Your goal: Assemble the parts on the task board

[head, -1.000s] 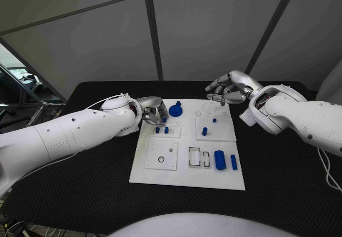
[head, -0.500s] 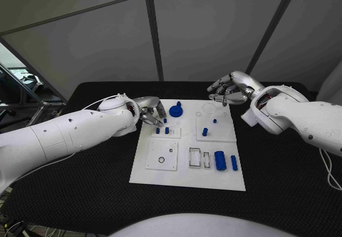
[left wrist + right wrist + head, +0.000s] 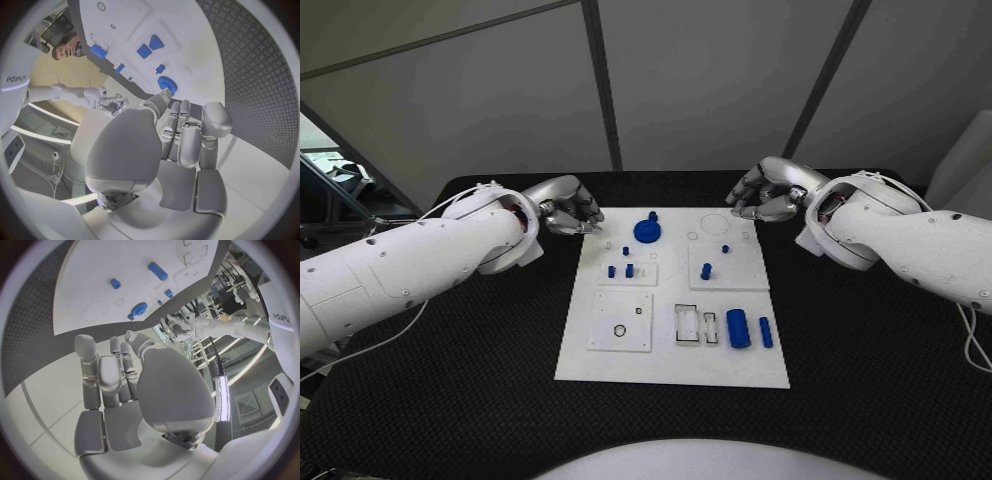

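Note:
The white task board (image 3: pixel 672 345) lies in the middle of the black table. A blue gear (image 3: pixel 648 230) stands near its far edge, and small blue pegs (image 3: pixel 620 270) and another peg (image 3: pixel 705 270) stand mid-board. Two blue cylinders (image 3: pixel 737 328) lie near the right side. My left hand (image 3: pixel 570 215) hovers just off the board's far left corner, fingers curled in, holding nothing. My right hand (image 3: pixel 764 195) hovers off the far right corner, also curled and empty. The left wrist view shows my left hand (image 3: pixel 181 140) in front of the gear (image 3: pixel 167 83). The right wrist view shows my right hand (image 3: pixel 115 375), the gear (image 3: pixel 139 309) and a cylinder (image 3: pixel 157 271).
Rectangular slots (image 3: pixel 691 323) and a small ring (image 3: pixel 619 330) mark the board's near half. Black table surface (image 3: pixel 459 380) surrounds the board on all sides. Grey wall panels stand behind the table's far edge.
My left hand has drawn back from over the board's edge near the gear to off its far left corner. The camera shifted slightly. The right hand has moved down a little.

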Controlling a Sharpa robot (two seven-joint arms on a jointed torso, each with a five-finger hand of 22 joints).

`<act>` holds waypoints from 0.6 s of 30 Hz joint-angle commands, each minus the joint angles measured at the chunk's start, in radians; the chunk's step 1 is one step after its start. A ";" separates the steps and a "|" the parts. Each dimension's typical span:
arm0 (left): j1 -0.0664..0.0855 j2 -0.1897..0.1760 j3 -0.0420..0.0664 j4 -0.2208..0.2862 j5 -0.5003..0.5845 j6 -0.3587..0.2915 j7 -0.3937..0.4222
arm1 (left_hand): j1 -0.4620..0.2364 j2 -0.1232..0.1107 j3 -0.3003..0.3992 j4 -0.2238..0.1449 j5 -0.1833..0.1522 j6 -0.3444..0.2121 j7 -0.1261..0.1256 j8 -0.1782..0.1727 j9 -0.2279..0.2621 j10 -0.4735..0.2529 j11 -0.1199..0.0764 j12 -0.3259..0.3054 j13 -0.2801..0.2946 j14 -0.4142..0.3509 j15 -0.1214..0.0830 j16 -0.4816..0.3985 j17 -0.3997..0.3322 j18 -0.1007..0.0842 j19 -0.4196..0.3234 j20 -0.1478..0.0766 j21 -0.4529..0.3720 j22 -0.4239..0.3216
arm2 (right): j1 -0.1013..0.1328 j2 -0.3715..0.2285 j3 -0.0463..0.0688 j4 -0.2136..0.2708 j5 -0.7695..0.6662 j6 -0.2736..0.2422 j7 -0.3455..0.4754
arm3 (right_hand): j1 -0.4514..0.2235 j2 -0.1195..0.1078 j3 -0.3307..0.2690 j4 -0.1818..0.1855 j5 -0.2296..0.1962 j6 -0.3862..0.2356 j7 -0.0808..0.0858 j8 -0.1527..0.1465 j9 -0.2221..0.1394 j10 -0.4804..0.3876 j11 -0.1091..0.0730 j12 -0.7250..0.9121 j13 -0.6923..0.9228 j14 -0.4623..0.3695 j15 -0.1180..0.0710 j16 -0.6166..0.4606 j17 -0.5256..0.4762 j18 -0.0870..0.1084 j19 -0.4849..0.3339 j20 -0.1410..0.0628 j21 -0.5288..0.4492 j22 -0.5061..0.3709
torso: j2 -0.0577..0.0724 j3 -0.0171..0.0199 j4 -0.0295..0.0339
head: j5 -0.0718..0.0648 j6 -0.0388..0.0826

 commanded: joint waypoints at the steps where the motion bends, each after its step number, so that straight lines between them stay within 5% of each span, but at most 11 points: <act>1: 0.003 -0.028 0.003 0.013 0.311 -0.047 0.113 | -0.006 0.006 0.023 0.001 0.004 0.013 0.000 0.004 0.000 0.015 -0.004 0.013 -0.001 -0.118 -0.009 -0.161 -0.284 -0.060 -0.048 -0.004 -0.104 -0.049 | -0.009 0.005 0.000 -0.001 -0.273 0.039 -0.064 | -0.002 -0.015 0.001 -0.005 -0.007 -0.003 -0.006 -0.014 -0.003 -0.006 0.003 -0.026 -0.018 0.036 0.004 0.008 0.006 -0.007 0.008 0.002 0.010 0.012 | -0.001 -0.0003 0.0003 | -0.018 0.008; 2: 0.003 -0.037 0.003 0.017 0.381 -0.042 0.130 | -0.011 0.004 0.030 0.003 0.003 0.012 0.003 0.002 -0.001 0.012 -0.003 0.014 -0.003 -0.163 -0.007 -0.227 -0.385 -0.047 -0.083 -0.004 -0.184 -0.087 | -0.013 0.006 -0.001 -0.001 -0.304 0.039 -0.072 | -0.004 -0.018 0.000 -0.004 -0.008 -0.007 -0.006 -0.019 -0.005 -0.010 0.004 -0.034 -0.024 0.036 0.004 0.012 0.011 -0.007 0.009 0.003 0.014 0.016 | -0.001 -0.0008 0.0005 | -0.022 0.010; 7: 0.004 -0.061 0.003 0.036 0.720 -0.018 0.230 | -0.016 0.007 0.051 0.004 0.003 0.001 0.012 -0.004 -0.003 -0.015 0.005 0.024 -0.009 -0.261 -0.002 -0.384 -0.614 -0.016 -0.174 0.001 -0.396 -0.195 | -0.031 0.015 -0.005 -0.002 -0.405 0.046 -0.101 | -0.010 -0.025 0.000 -0.005 -0.013 -0.014 -0.007 -0.033 -0.008 -0.017 0.007 -0.057 -0.041 0.041 0.007 0.035 0.036 -0.012 0.020 0.004 0.035 0.043 | 0.000 -0.0005 0.0021 | -0.029 0.016; 12: 0.004 -0.077 0.003 0.063 0.918 0.002 0.294 | -0.017 0.013 0.055 0.001 0.003 0.004 0.010 0.000 -0.001 -0.001 0.002 0.052 -0.003 -0.276 -0.004 -0.419 -0.654 -0.010 -0.194 0.001 -0.447 -0.225 | -0.045 0.024 -0.008 0.004 -0.461 0.069 -0.120 | -0.011 -0.028 0.001 -0.006 -0.017 -0.016 -0.007 -0.041 -0.009 -0.017 0.009 -0.069 -0.052 0.047 0.009 0.060 0.062 -0.017 0.036 0.005 0.059 0.074 | 0.002 -0.0012 -0.0014 | -0.028 0.019; 18: 0.003 -0.089 0.002 0.087 1.022 0.018 0.321 | -0.014 0.019 0.056 -0.007 0.003 0.016 0.005 0.008 0.001 0.028 -0.009 0.090 0.009 -0.276 -0.011 -0.429 -0.670 -0.010 -0.195 -0.004 -0.457 -0.233 | -0.053 0.028 -0.009 0.023 -0.494 0.099 -0.133 | -0.017 -0.032 0.001 -0.005 -0.020 -0.014 -0.001 -0.049 -0.009 -0.013 0.013 -0.080 -0.065 0.054 0.013 0.090 0.093 -0.024 0.056 0.007 0.092 0.116 | 0.002 0.0000 -0.0005 | -0.030 0.019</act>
